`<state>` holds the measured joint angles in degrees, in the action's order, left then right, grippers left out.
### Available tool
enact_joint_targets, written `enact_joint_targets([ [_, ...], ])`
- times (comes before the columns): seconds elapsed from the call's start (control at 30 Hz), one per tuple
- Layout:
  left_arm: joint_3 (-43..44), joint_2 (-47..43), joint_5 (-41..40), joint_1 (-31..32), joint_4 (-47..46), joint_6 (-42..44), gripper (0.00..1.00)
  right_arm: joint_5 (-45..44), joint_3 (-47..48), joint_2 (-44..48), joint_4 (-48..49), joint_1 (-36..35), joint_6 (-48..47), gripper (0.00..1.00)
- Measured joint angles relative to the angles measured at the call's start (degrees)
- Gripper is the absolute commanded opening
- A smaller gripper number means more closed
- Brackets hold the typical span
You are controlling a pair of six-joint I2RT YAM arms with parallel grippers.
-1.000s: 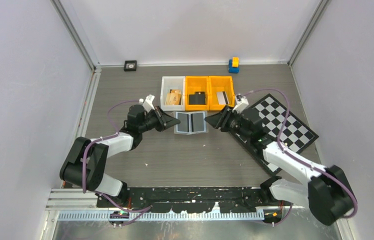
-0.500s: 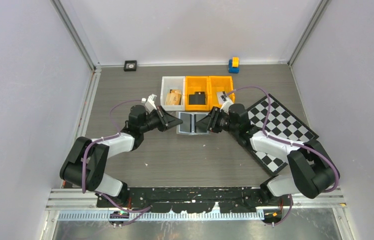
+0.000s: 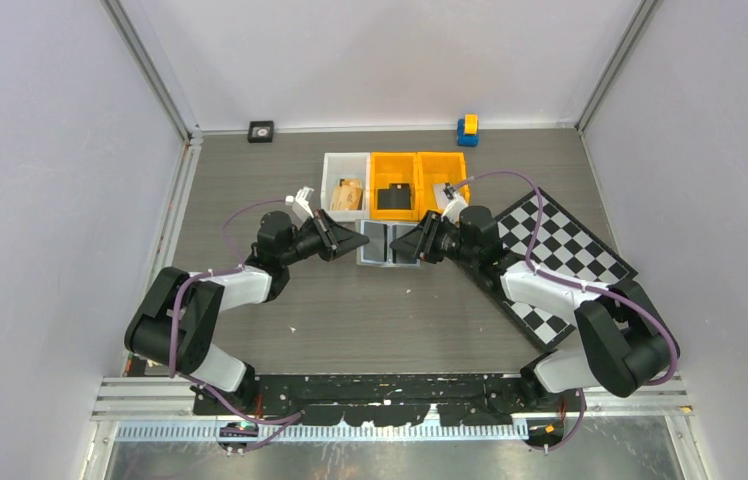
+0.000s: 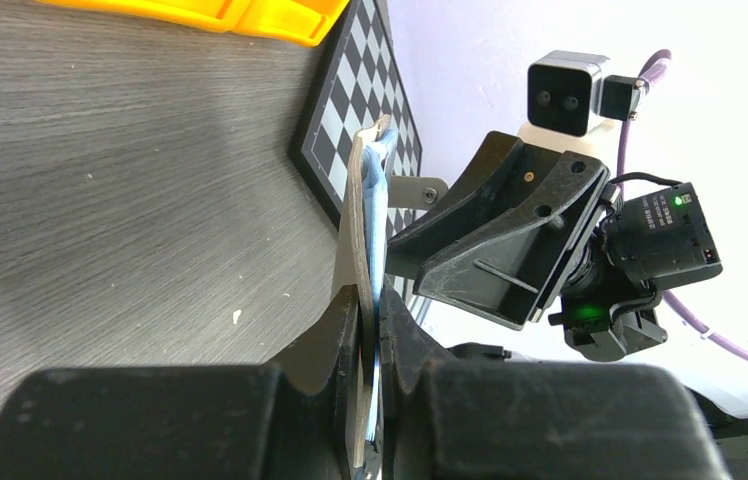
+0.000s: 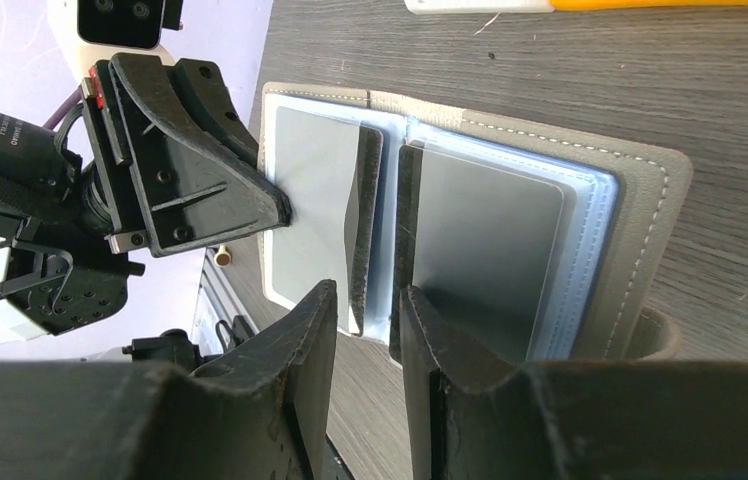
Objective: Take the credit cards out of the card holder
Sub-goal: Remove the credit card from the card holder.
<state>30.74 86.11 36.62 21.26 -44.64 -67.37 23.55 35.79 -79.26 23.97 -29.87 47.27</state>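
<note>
The grey card holder is held open in the air in front of the bins, paler blue-grey inside. Silvery grey cards sit in its left pocket and right pocket. Two dark leaves stand up at its fold. My left gripper is shut on the holder's left edge, seen edge-on in the left wrist view between my jaws. My right gripper is open a little, its fingertips either side of the fold leaves.
A white bin holds an orange-brown item. The middle orange bin holds a black card; the right orange bin holds a grey card. A chessboard lies under my right arm. A blue-yellow block sits by the back wall.
My right gripper came in from the right over the holder's right half. My left gripper stayed shut on the holder's left edge. The holder shifted slightly right.
</note>
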Motion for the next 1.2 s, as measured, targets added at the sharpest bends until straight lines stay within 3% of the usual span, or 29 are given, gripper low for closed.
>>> enact_joint_targets([
  [1.03, -0.04, 2.73, 2.54, 1.25, -4.04, -2.12, 0.00, 5.75, 0.00, -5.73, 7.80, 1.07, 5.68, 0.31],
  [1.2, -0.04, 4.35, 2.58, 1.16, -6.45, -3.85, 0.00, 7.30, -0.07, -7.28, 10.47, 1.60, 7.87, 0.18],
])
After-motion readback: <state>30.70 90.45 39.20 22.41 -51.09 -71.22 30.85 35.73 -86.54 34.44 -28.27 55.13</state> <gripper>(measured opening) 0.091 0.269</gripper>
